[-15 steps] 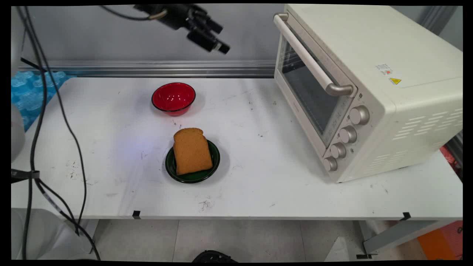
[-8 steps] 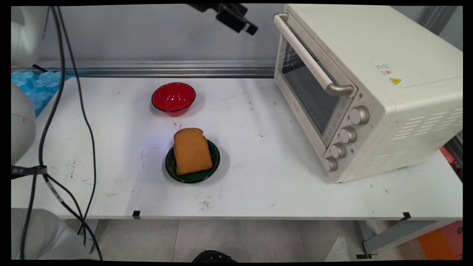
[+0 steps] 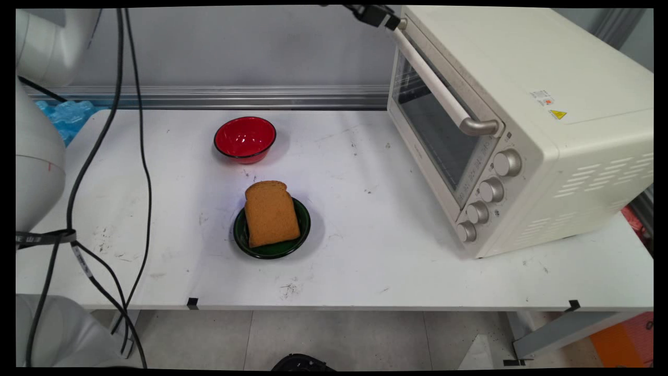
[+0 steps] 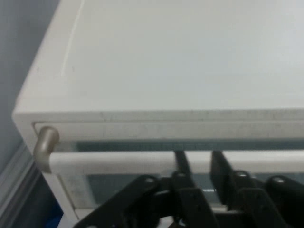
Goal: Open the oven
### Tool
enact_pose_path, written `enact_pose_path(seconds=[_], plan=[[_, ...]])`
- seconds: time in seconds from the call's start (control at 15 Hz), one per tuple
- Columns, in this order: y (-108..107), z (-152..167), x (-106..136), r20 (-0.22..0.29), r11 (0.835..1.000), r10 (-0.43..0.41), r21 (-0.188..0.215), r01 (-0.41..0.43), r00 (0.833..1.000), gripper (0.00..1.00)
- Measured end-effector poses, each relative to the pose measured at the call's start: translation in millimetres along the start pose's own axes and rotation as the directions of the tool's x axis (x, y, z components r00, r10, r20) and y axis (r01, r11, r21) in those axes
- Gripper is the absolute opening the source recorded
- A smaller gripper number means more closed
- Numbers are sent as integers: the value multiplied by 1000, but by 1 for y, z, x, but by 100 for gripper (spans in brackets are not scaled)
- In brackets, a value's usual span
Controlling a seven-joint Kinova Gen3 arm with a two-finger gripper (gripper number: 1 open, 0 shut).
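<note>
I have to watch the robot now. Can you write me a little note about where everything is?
Gripper: high up at the far end of the toaster oven's door handle, right by it; contact can't be judged. It holds nothing.
Toaster oven: on the table's right side, door shut.
Bread slice: lies on the green plate mid-table.
Red bowl: empty, behind the plate.

Count: one toaster oven (image 3: 522, 120) with four knobs (image 3: 507, 163); one red bowl (image 3: 245, 139); one green plate (image 3: 271, 246); one bread slice (image 3: 270, 213).
</note>
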Motion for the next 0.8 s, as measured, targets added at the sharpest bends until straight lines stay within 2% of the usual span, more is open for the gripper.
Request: enact_pose_path(seconds=[0.27,0.8], plan=[[0,21,7,-7,1000,-7,-2,7,1000,0],[2,62,10,0,999,5,-33,-5,1000,0]])
